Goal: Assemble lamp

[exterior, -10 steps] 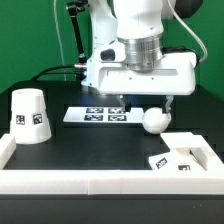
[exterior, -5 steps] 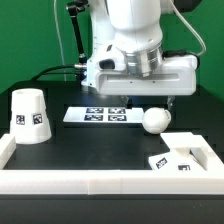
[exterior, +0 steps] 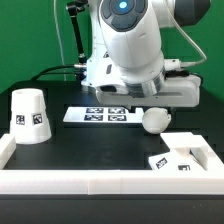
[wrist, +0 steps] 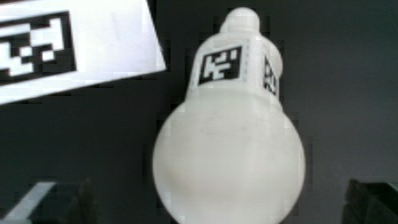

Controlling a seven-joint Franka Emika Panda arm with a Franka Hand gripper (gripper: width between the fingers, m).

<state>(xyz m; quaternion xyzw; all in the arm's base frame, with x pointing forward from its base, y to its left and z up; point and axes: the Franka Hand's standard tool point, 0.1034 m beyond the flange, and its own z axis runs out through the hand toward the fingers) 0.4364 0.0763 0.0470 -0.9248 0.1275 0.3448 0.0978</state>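
The white bulb (exterior: 153, 121) lies on its side on the black table, right of the marker board. In the wrist view the bulb (wrist: 228, 140) fills the middle, round head near the camera, tagged neck pointing away. My gripper (wrist: 214, 205) is open, with one dark finger (wrist: 50, 200) on each side of the bulb's head, apart from it. In the exterior view the gripper (exterior: 150, 107) hangs just above the bulb, mostly hidden by the arm. The tapered shade (exterior: 30, 115) stands at the exterior view's left. The flat square base (exterior: 185, 157) lies at the front right.
The marker board (exterior: 100, 115) lies behind the middle of the table; its corner shows in the wrist view (wrist: 71, 45). White rails (exterior: 100, 182) edge the table's front and sides. A cable runs down behind the arm.
The arm has swung toward the exterior view's right and turned. The gripper has stayed over the bulb. The bulb, shade and base have not moved.
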